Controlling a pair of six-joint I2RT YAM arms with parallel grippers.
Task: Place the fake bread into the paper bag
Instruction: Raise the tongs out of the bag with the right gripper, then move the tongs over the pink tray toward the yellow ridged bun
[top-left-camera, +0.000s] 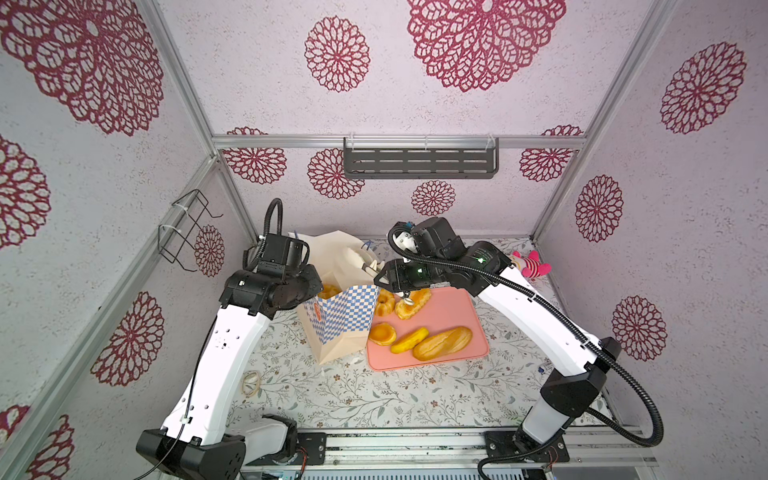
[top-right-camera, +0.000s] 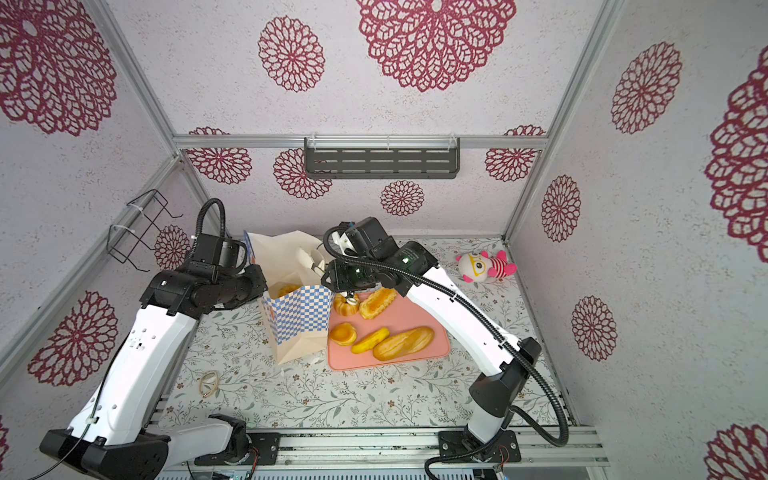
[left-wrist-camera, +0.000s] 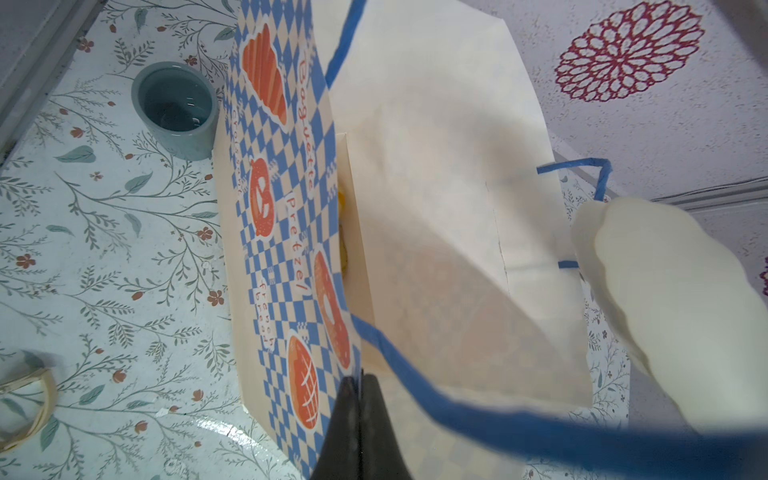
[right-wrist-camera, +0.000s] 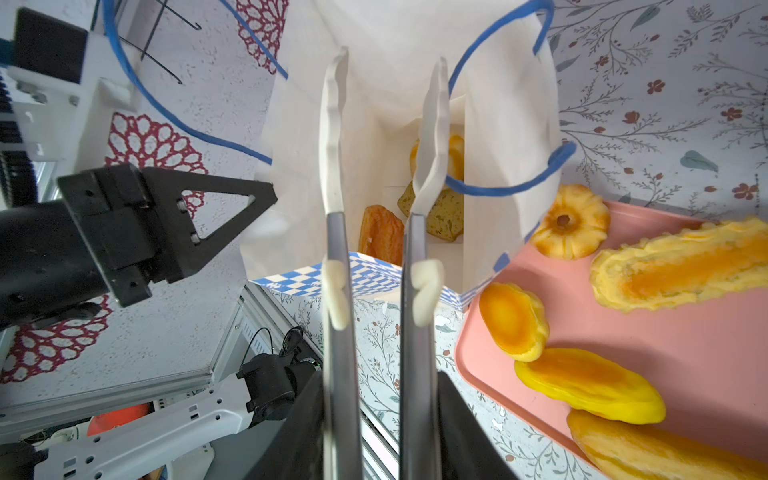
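In both top views a pink tray (top-left-camera: 453, 311) lies near centre on floral cloth (top-left-camera: 353, 395), a plush toy (top-right-camera: 486, 266) to its upper right, a rubber band (top-left-camera: 252, 383) lower left. Above centre hangs a dark shelf (top-left-camera: 420, 163); at left, a wire rack (top-left-camera: 185, 232). A blue-grey cup (left-wrist-camera: 176, 110) stands on the cloth. White-tipped tongs (right-wrist-camera: 336, 249) gape.

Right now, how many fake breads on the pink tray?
5: fluted ring cake by the paper bag, oblong pastry beside it; round tart, yellow roll, long loaf in front. Right arm may hide more.

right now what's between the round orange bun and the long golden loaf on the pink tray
A glossy yellow oval roll lies between round bun and long loaf; both top views show it.
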